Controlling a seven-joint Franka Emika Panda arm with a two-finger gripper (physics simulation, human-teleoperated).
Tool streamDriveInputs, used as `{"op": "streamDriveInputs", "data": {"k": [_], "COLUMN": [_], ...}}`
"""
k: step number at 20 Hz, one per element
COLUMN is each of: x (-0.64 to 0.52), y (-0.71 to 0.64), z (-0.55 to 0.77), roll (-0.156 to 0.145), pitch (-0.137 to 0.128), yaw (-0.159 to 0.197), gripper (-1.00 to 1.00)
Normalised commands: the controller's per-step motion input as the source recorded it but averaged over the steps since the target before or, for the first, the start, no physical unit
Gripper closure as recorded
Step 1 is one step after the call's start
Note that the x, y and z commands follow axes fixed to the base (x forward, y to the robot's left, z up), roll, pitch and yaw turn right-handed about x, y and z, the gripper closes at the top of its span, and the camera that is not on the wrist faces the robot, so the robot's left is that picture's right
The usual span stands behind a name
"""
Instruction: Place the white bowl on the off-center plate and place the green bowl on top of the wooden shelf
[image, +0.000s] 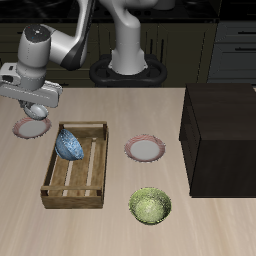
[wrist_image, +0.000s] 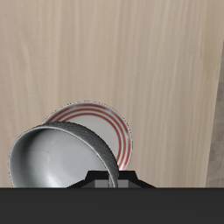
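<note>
Releasing too early was the main hazard in the exterior view: the white bowl (image: 37, 113) hung under the gripper (image: 38, 106), above the off-center plate (image: 24, 128), and seemed to sit a little toward the slatted crate (image: 76, 164) rather than squarely over the plate. A drop from there could have landed the bowl on the pink rim, tipping it or sliding it onto the bench (image: 110, 225). The arm reached out from its base and bent down over the plate, wrist pointed at the bench. Whether the jaws were pressed on the bowl's rim could not be told from this view alone. A blue-patterned bowl (image: 69, 145) lay in the crate, near the plate. The second plate (image: 145, 150) lay beyond the crate, the green bowl (image: 150, 206) farther from the plate still, and the wooden shelf (image: 222, 135) farthest, its top bare.

In the wrist view the white bowl (wrist_image: 59, 157) appeared tilted, its hollow turned partly sideways, with its rim running into the dark body of the gripper (wrist_image: 101, 179), which suggested the jaws were pinching that rim. Such a tilt meant an edge-first landing and a possible roll off the plate. The off-center plate (wrist_image: 107, 125) showed behind the bowl, half covered by it, confirming an incomplete overlap.
</note>
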Motion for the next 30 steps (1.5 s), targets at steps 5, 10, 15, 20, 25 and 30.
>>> {"op": "streamDriveInputs", "data": {"k": [5,10,15,20,25,30], "x": [0.02,0.0,0.01,-0.04,0.01,-0.01], "y": [-0.03,-0.03,-0.03,0.02,-0.04,0.02], "z": [-0.26,-0.19,-0.22,-0.02,0.0,0.07], "roll": [-0.012,-0.023,-0.019,-0.037,-0.016,0.008], "pitch": [0.045,0.041,0.051,0.018,0.009,-0.008], "yaw": [0.012,0.034,0.022,0.031,0.003,0.003], "gripper": [1.0,1.0,1.0,-1.0,-1.0,-1.0]}}
